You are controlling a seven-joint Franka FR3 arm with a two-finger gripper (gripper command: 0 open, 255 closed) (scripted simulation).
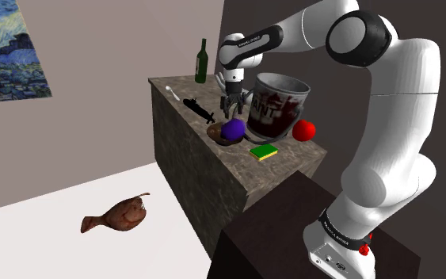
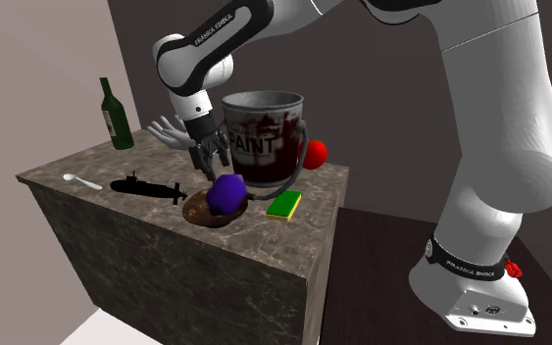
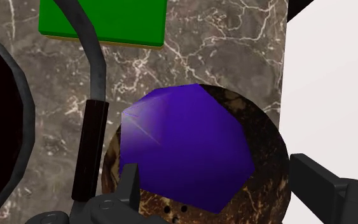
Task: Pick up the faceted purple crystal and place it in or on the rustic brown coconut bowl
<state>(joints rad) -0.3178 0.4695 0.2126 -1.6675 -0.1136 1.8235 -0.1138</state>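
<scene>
The faceted purple crystal rests in the brown coconut bowl on the marble-topped counter. The crystal fills most of the bowl. My black gripper hangs just above the crystal and is open. In the wrist view its fingers stand apart on either side of the crystal, and they do not clasp it.
A paint bucket stands close beside the bowl, its handle lying toward it. A green sponge, a red ball, a black submarine toy, a spoon and a green bottle share the counter. A fish lies on the floor.
</scene>
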